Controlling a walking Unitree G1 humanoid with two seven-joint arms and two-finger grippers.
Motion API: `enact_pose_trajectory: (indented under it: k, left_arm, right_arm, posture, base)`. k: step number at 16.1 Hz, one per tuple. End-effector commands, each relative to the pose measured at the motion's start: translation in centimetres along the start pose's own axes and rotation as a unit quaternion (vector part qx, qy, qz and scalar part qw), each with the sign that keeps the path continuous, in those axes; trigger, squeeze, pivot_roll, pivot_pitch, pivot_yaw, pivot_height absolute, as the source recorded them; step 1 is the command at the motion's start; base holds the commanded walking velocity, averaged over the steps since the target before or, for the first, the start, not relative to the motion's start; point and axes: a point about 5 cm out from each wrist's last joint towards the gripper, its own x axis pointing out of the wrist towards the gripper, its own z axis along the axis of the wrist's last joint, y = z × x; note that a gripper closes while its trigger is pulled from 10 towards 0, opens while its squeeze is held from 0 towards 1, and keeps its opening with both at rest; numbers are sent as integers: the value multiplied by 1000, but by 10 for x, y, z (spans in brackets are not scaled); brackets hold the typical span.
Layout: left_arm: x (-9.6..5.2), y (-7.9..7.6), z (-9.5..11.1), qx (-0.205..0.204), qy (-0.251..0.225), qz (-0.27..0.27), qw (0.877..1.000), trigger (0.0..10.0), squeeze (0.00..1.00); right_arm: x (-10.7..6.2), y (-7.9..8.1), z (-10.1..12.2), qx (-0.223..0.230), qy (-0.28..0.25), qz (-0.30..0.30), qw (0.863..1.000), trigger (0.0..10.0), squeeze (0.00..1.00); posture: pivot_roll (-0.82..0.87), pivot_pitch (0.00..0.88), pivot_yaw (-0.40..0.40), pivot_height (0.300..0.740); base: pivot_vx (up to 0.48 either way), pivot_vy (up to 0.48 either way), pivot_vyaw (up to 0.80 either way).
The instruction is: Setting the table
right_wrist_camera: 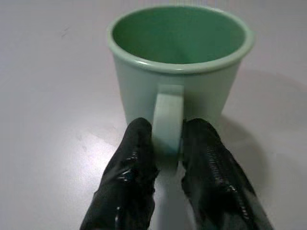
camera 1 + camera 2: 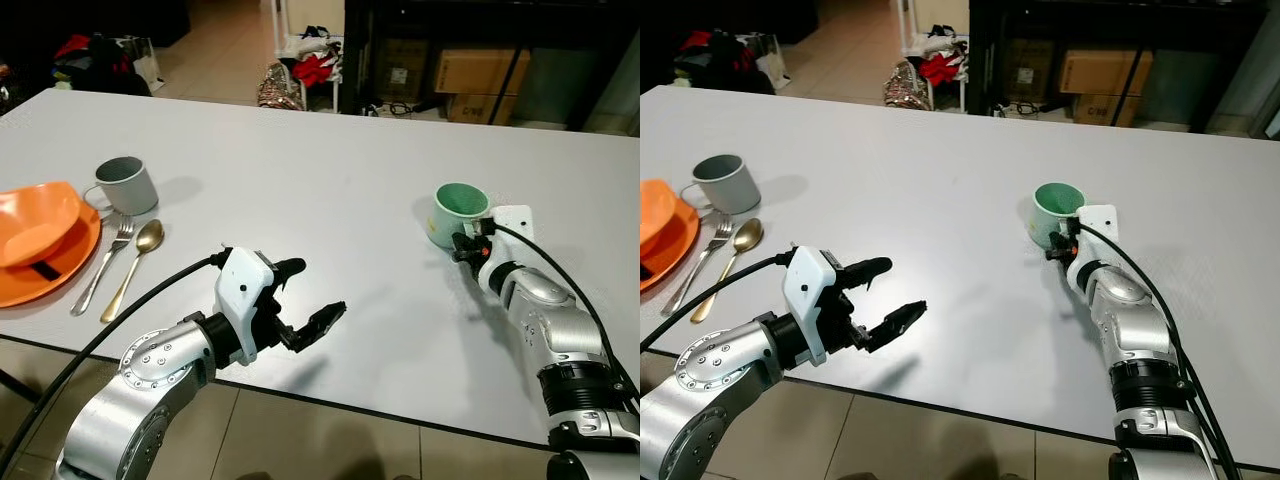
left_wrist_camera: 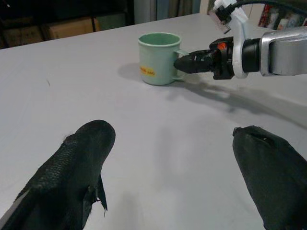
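A pale green mug (image 2: 458,211) stands upright on the white table (image 2: 330,170), right of centre. My right gripper (image 1: 168,143) is shut on the mug's handle (image 1: 168,115), one black finger on each side. My left gripper (image 2: 308,297) hovers open over the table's near edge, nothing between its fingers (image 3: 72,177). At the far left sit an orange plate (image 2: 45,265) with an orange bowl (image 2: 35,222) on it, a fork (image 2: 103,262), a gold spoon (image 2: 136,262) and a grey mug (image 2: 125,185).
Beyond the table's far edge are a tiled floor, a white rack with clothes (image 2: 310,60), cardboard boxes (image 2: 480,70) under a dark shelf and bags (image 2: 100,60) at the back left. The table's middle is bare.
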Motion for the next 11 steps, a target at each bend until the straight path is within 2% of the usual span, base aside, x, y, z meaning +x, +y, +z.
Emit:
enact_pose_trajectory:
  k: [1, 3, 4, 8, 9, 11]
  left_arm:
    - [-1, 0, 4, 6, -2, -4, 1000, 10000, 0]
    - [-2, 0, 4, 6, -3, -5, 1000, 10000, 0]
    - [-2, 0, 5, 7, -5, -7, 1000, 10000, 0]
    - [-7, -2, 16, -5, -38, -12, 999, 10000, 0]
    - [-10, -1, 16, -8, -38, -2, 999, 10000, 0]
    - [-23, 0, 14, -29, -48, 48, 997, 10000, 0]
  right_arm:
    - [-2, 2, 13, 12, -21, 8, 1000, 10000, 1000]
    - [-5, 3, 17, 16, -27, 12, 999, 10000, 1000]
    - [-13, 3, 22, 17, -34, 14, 999, 10000, 1000]
    - [-68, 12, 21, -13, -20, 34, 999, 10000, 1000]
    - [-82, 19, 24, -27, -36, 37, 998, 10000, 1000]
    - [-109, 57, 42, -47, -108, 100, 988, 10000, 1000]
  posture:
    - [40, 0, 39, 740]
    - [39, 0, 40, 740]
    - [42, 0, 37, 740]
    - [33, 0, 38, 740]
    - [24, 0, 46, 740]
    - [11, 0, 54, 740]
  base:
    - [0, 0, 0]
    - [0, 0, 0]
    - [0, 0, 0]
    - [0, 0, 0]
    - [0, 0, 0]
    - [0, 0, 0]
